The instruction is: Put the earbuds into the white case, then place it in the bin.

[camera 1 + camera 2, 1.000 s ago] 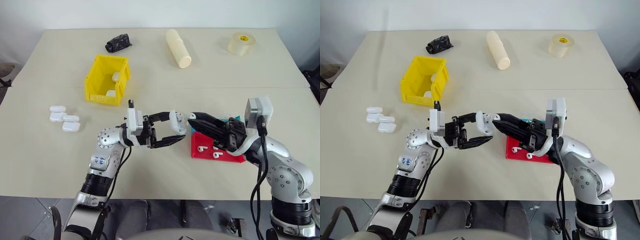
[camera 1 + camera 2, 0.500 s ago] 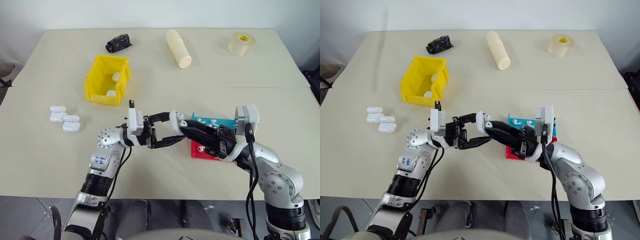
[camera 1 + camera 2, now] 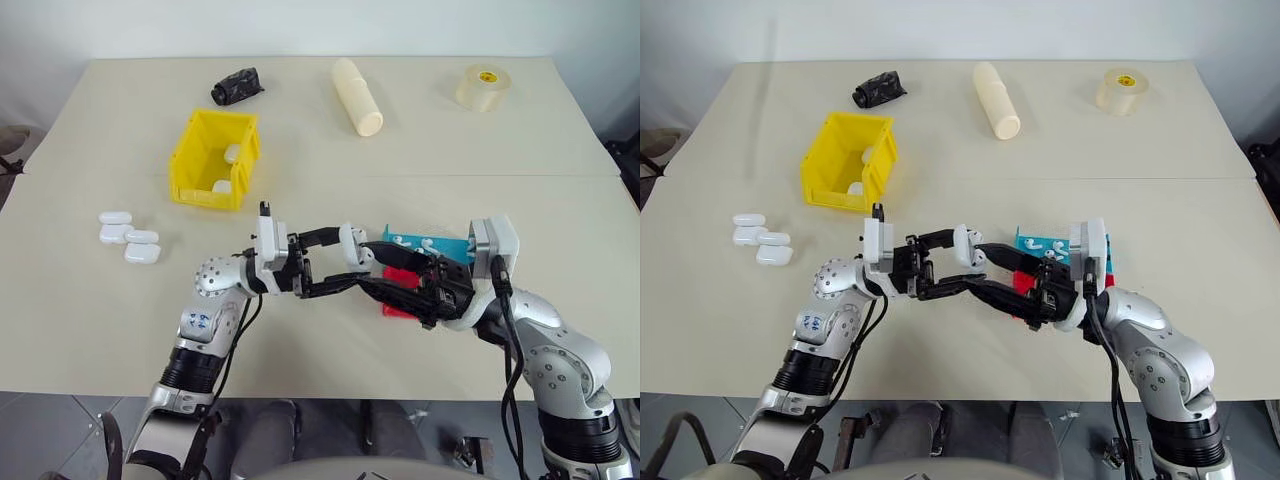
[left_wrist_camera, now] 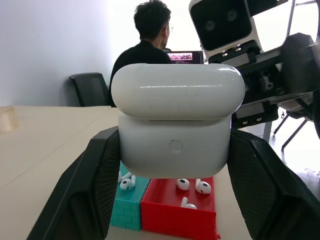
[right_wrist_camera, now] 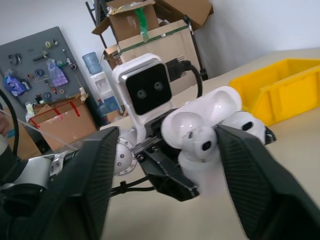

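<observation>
The left gripper point(image 3: 345, 268) is clamped on a glossy white case point(image 4: 176, 120), a smooth rounded rectangle with its hinged lid up, held above the matte cream table point(image 3: 120, 320) just in front of the robot. In the right wrist view an earbud point(image 5: 245, 126) of the same shiny white plastic sits at the case's open mouth, its dark tip facing outward. The right gripper point(image 3: 378, 268) meets the case from the opposite side, its two ribbed black fingers spread wide on either side of it without pinching anything. Behind the right gripper lie two small shallow trays side by side: a teal tray point(image 3: 428, 245) moulded with a brick pattern on its wall and a red tray point(image 4: 180, 209) with a plain wall. The left wrist view shows two earbuds in the teal tray and three in the red one. Farther off on the robot's left stands the bin point(image 3: 190, 160), bright yellow hard plastic, rectangular with a lowered front lip, and two white cases lie inside it. Two more open white cases point(image 3: 128, 238) cluster on the table left of the bin. Along the far edge lie one crumpled black object point(image 3: 236, 85), one cream cylinder point(image 3: 357, 96) on its side and one translucent roll of tape point(image 3: 483, 87).
</observation>
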Controlling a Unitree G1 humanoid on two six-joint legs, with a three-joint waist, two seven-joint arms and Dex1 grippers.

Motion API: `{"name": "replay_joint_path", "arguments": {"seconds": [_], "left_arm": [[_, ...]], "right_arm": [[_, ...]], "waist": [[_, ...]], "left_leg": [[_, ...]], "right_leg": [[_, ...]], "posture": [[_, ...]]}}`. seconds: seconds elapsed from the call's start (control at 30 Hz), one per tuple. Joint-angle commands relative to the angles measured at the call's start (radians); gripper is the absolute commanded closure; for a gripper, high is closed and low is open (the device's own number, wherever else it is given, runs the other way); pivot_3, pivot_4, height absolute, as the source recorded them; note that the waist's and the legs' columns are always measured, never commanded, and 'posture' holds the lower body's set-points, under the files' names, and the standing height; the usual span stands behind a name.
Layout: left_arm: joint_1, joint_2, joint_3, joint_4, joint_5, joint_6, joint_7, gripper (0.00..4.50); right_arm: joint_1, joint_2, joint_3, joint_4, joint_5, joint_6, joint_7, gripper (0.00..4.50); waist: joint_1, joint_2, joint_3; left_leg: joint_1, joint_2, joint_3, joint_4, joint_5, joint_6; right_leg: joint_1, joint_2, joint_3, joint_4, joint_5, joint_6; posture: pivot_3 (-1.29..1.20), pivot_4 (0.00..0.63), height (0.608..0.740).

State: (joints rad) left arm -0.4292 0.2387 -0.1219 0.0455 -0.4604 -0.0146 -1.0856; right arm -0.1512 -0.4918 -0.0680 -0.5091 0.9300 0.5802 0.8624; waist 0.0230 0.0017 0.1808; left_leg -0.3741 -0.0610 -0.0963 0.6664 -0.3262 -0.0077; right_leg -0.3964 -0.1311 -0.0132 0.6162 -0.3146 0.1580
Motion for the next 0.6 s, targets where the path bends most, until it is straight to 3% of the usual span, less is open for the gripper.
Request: {"name": "replay_joint_path", "arguments": {"seconds": [0.03, 0.1, 0.2, 0.43, 0.6], "left_arm": [[0.008, 0.033, 0.027, -0.064, 0.0, -0.004, 0.012, 1.71], [0.017, 0.081, 0.031, -0.065, 0.049, 0.002, 0.034, 1.71], [0.013, 0.157, 0.008, -0.069, 0.135, 0.023, 0.07, 1.71], [-0.06, 0.249, -0.096, -0.087, 0.315, 0.107, 0.107, 1.71], [-0.087, 0.235, -0.154, -0.11, 0.357, 0.134, 0.104, 1.71]], "right_arm": [[0.004, -0.041, -0.046, -0.01, 0.002, -0.004, 0.004, 1.33], [0.014, -0.084, -0.075, 0.003, -0.015, -0.011, 0.027, 1.33], [0.024, -0.152, -0.073, 0.015, -0.073, -0.028, 0.069, 1.91], [-0.107, -0.197, 0.022, 0.032, -0.2, -0.057, 0.103, 4.33], [-0.215, -0.154, 0.145, 0.021, -0.256, -0.015, 0.063, 4.46]], "waist": [[0.0, 0.0, 0.0], [0.0, 0.0, 0.0], [0.0, 0.0, 0.0], [0.0, 0.0, 0.0], [-0.001, 0.0, 0.0]], "left_leg": [[0.0, 0.0, 0.0, 0.0, 0.0, 0.0], [0.0, 0.0, 0.0, 0.0, 0.0, 0.0], [0.0, 0.0, 0.0, 0.0, 0.0, 0.0], [0.0, -0.002, 0.0, -0.001, 0.0, 0.0], [0.0, 0.0, 0.0, -0.002, 0.0, 0.0]], "right_leg": [[0.0, 0.0, 0.0, 0.0, 0.0, 0.0], [0.0, 0.0, 0.0, 0.0, 0.0, 0.0], [0.0, 0.0, 0.0, 0.0, 0.0, 0.0], [0.0, 0.0, 0.0, 0.0, 0.0, 0.0], [0.0, 0.0, 0.0, 0.0, 0.0, 0.0]], "posture": [[0.0, 0.15, 0.74], [0.0, 0.15, 0.74], [0.0, 0.15, 0.74], [0.0, 0.15, 0.74], [0.0, 0.15, 0.74]]}}
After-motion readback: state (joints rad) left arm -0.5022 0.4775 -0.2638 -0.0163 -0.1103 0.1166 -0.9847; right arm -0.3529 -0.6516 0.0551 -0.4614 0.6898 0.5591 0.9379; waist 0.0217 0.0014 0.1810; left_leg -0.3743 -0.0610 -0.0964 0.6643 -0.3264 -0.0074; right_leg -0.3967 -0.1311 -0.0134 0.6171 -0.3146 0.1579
